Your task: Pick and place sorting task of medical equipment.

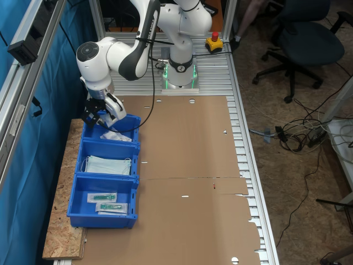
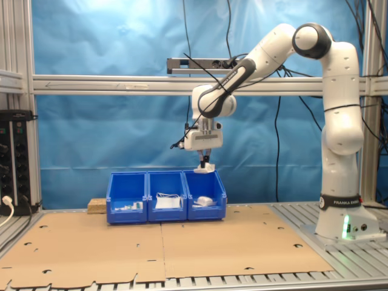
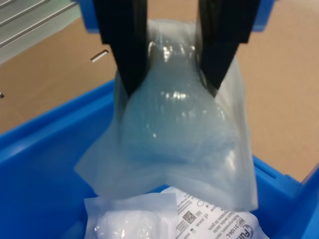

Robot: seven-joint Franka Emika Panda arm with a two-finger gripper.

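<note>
Three blue bins (image 2: pixel 166 197) stand in a row on the cardboard-covered tabletop (image 2: pixel 182 248). Going left to right in the second exterior view, the first holds flat clear packets (image 2: pixel 128 207), the middle one pale blue masks (image 2: pixel 167 202), the last a white packet (image 2: pixel 204 200) already lying inside. The hand (image 2: pixel 205 166) hangs above that last bin, its black fingers (image 3: pixel 123 45) pinched shut on another white packet (image 3: pixel 174 129) by its upper edge. The wrap is thin, crinkly and translucent around a raised soft pad. It looks light, limp and slippery; grip the pad's body rather than loose film.
</note>
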